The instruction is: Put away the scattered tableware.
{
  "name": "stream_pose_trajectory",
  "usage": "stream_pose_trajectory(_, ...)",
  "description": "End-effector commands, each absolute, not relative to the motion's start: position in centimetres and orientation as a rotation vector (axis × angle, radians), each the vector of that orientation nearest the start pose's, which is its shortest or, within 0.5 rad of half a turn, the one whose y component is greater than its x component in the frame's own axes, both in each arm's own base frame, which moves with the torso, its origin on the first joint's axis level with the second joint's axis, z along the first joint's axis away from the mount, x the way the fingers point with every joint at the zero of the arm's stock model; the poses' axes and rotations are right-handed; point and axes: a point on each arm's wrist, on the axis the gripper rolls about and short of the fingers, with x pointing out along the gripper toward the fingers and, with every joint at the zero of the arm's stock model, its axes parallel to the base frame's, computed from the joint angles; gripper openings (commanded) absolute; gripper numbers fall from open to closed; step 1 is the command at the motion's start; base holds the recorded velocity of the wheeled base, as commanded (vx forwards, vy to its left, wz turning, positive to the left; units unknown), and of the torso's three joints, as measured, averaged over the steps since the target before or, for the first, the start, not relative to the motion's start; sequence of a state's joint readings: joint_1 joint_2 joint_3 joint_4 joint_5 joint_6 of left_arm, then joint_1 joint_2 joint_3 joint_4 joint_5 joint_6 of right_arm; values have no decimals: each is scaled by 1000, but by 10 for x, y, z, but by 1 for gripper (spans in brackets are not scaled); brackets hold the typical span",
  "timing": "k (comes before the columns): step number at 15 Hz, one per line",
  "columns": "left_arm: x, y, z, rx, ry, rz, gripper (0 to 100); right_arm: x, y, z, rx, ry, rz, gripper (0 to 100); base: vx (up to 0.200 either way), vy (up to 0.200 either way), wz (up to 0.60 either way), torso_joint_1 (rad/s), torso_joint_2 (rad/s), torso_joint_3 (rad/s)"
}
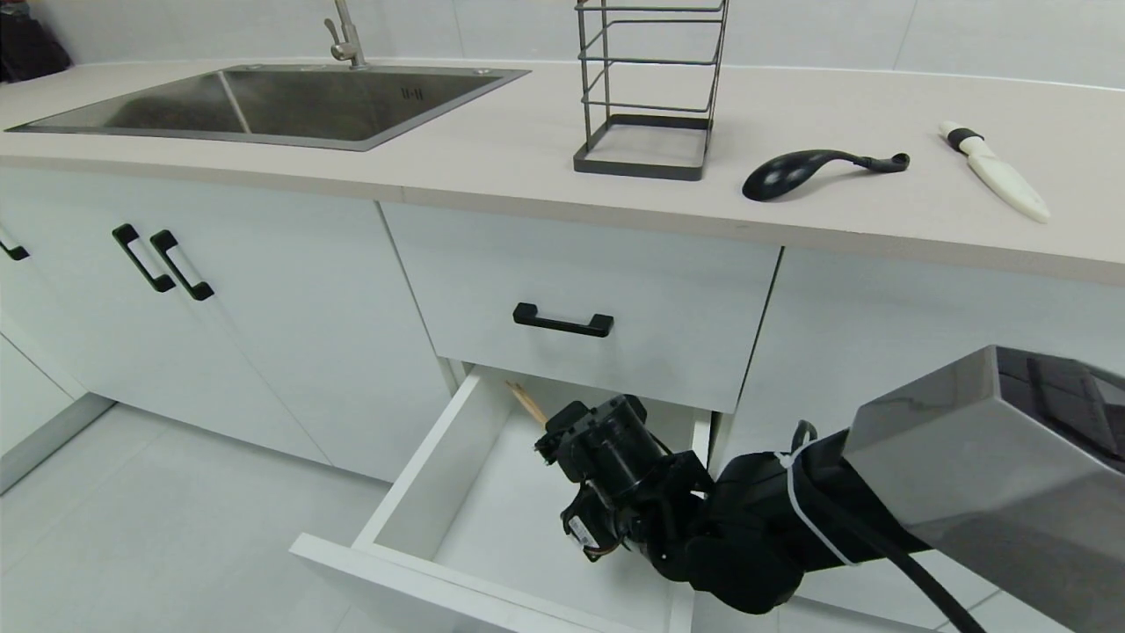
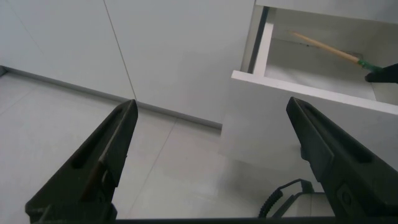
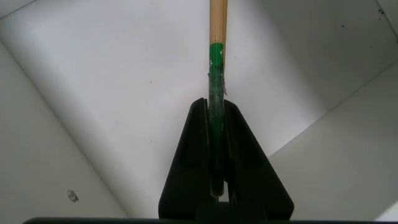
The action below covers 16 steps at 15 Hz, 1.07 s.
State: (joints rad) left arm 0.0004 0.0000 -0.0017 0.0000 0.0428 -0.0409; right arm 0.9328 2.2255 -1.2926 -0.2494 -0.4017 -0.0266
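A wooden chopstick [image 1: 526, 400] with a green end [image 3: 216, 74] is clamped between the fingers of my right gripper [image 3: 215, 115], which is shut on the green end. That gripper [image 1: 552, 432] hangs inside the open white lower drawer [image 1: 411, 470], with the chopstick pointing toward the drawer's back left. The left wrist view shows the chopstick [image 2: 324, 47] over the drawer's bottom. My left gripper [image 2: 211, 107] is open and holds nothing, higher than the right one, in front of the drawer's front panel [image 2: 292, 99]. On the counter lie a black spoon [image 1: 795, 171] and a white knife [image 1: 995, 172].
A dark wire rack [image 1: 650, 97] stands on the counter left of the spoon. A steel sink [image 1: 264, 101] is at the far left. The closed upper drawer [image 1: 562, 321] sits right above the open one. Cabinet doors [image 1: 163, 259] are shut at the left.
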Motion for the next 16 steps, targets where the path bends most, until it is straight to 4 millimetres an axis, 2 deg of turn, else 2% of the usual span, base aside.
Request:
stream_pose_trajectory(1, -23, 1, 76, -41, -4, 43, 100, 264, 347, 64, -464, 548, 500, 0, 0, 0, 0, 0, 0, 0)
stream_pose_trajectory(3, -23, 1, 76, -41, -2, 44, 100, 269, 352, 53, -476, 548, 449, 0, 0, 0, 0, 0, 0, 0)
stream_pose_trajectory(6, -23, 1, 76, -41, -2, 44, 100, 276, 356, 54, -467, 542, 438, 0, 0, 0, 0, 0, 0, 0)
stream_pose_trajectory(10, -23, 1, 76, -41, -2, 44, 100, 277, 356, 42, -485, 566, 412, 0, 0, 0, 0, 0, 0, 0)
stream_pose_trajectory(16, -23, 1, 76, -41, -4, 43, 100, 281, 360, 35, -485, 571, 410, 0, 0, 0, 0, 0, 0, 0)
